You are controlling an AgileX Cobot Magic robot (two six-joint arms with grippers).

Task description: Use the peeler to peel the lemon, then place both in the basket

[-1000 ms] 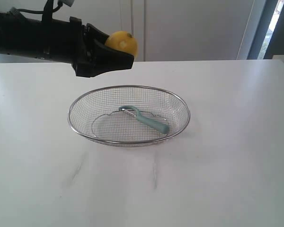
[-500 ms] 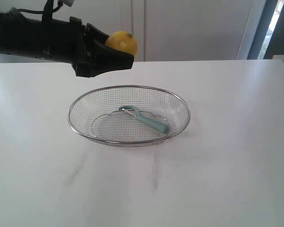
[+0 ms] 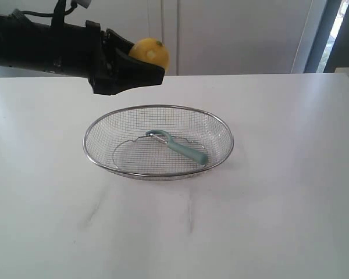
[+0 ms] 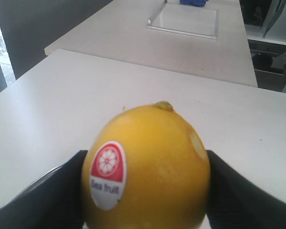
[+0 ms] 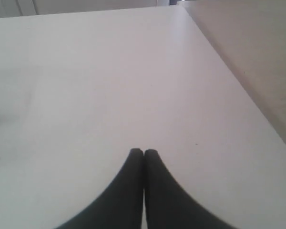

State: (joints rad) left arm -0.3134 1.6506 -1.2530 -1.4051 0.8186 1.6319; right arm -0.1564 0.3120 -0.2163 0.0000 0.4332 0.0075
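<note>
Table [image 3: 291,203]: white, smooth; open surface round the basket, widest toward 3 o'clock.
Basket [image 3: 85,145]: oval silver mesh, thick rim, mid-table.
Left gripper [image 3: 145,63]: clamped on lemon, aloft past the rim's 11 o'clock.
Right gripper [image 5: 143,155]: pressed together.
Peeler [image 3: 183,149]: inside basket; teal handle toward 4 o'clock, metal head toward 10.
Lemon [image 3: 151,52]: yellow, dimpled, stickered.

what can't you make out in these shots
- lemon: part cut off by the left wrist view's edge, sides covered by the left jaws; how much is peeled is unclear.
- peeler blade: too small in the exterior view.
- right jaws: outside the exterior view, so their position is unclear.
</note>
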